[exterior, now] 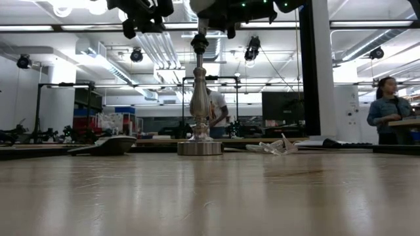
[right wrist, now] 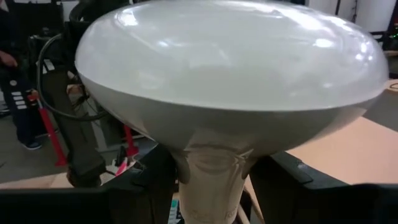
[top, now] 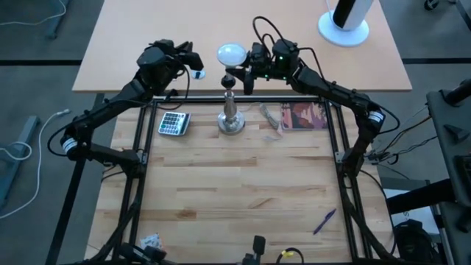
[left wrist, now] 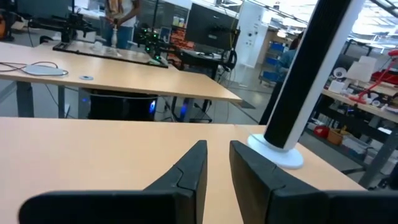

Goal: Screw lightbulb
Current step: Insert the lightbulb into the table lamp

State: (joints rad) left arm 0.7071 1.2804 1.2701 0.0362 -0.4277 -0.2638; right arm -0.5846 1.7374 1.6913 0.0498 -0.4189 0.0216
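Note:
The white frosted lightbulb (top: 231,53) is in my right gripper (top: 246,65), which is shut on it. It fills the right wrist view (right wrist: 230,68), globe up and neck down. The silver stand (top: 230,118) rests by its round foot on the wooden table, its black socket top (exterior: 199,43) upward. In the low view the bulb's grey base (exterior: 203,25) hangs just above the socket; whether they touch I cannot tell. My left gripper (top: 197,73) hovers left of the socket, empty, its fingers (left wrist: 196,165) a narrow gap apart. My right gripper pinches the bulb's narrow neck (right wrist: 211,180), below the globe, between its two fingers (right wrist: 149,183). The fingers come in about level from the table's right side. The bulb stands upright in the hold, globe up, lifted clear of the table above the stand's socket.
A calculator (top: 174,123) lies left of the stand; clear wrapping (top: 271,115) and a printed card (top: 305,116) lie right of it. A pen (top: 324,221) lies near the front right. A white cylinder on a round base (top: 344,18) stands on the far table. People stand in the room behind.

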